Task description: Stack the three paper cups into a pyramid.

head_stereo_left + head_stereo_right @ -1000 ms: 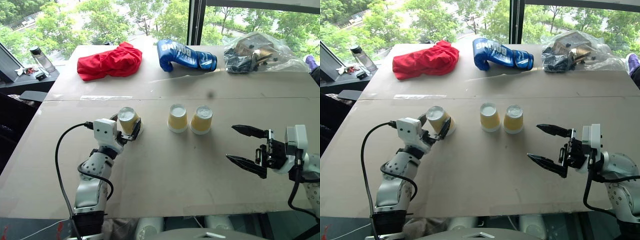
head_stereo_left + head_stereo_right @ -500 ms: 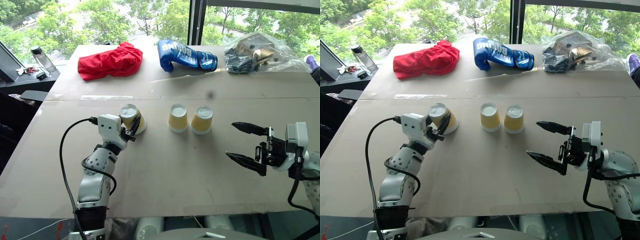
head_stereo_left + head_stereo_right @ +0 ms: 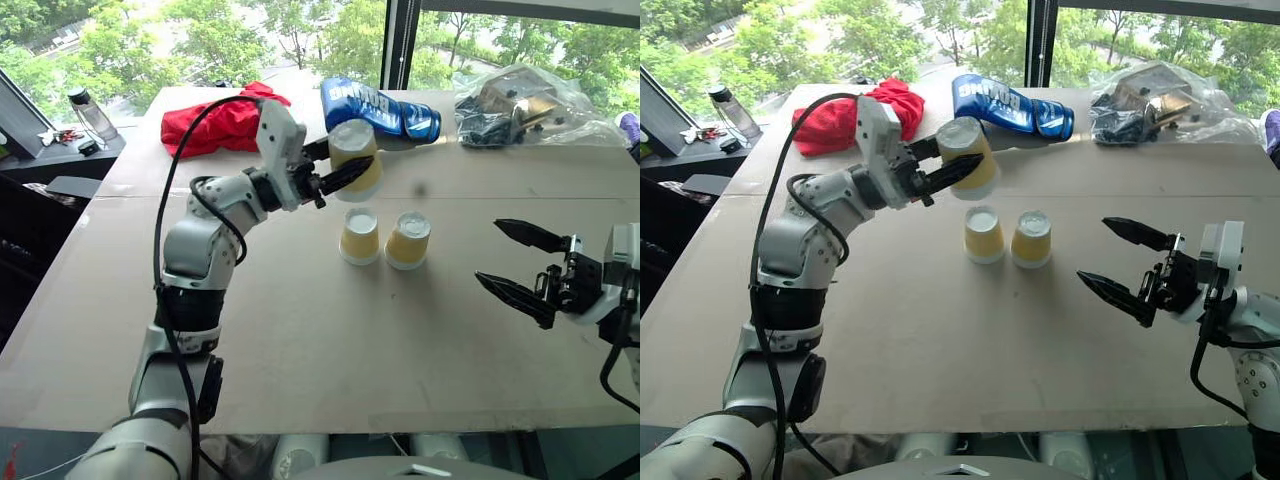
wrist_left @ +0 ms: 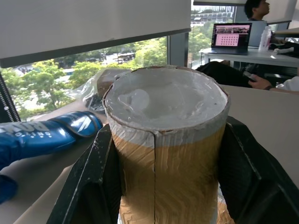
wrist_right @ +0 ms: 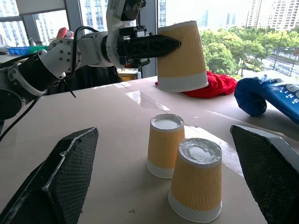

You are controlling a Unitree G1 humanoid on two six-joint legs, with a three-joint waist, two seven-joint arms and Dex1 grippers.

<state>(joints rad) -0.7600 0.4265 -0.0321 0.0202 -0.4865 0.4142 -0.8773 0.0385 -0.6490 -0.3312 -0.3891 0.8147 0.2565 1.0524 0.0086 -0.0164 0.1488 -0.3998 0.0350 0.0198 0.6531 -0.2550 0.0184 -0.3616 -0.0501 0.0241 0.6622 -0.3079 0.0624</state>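
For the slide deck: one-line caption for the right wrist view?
Left gripper carries a cup above two upturned cups on the table.

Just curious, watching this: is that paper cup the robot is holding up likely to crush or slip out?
The held cup looks thin and light, so hard squeezing could dent it. Its ribbed sides probably help the left end effector keep hold. Set upside down like the two cups on the table, it should stand steady, though a nudge could tip it.

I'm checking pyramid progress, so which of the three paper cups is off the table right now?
The cup clamped in the left gripper, held in the air above the other two cups, which stand upside down, side by side on the table.
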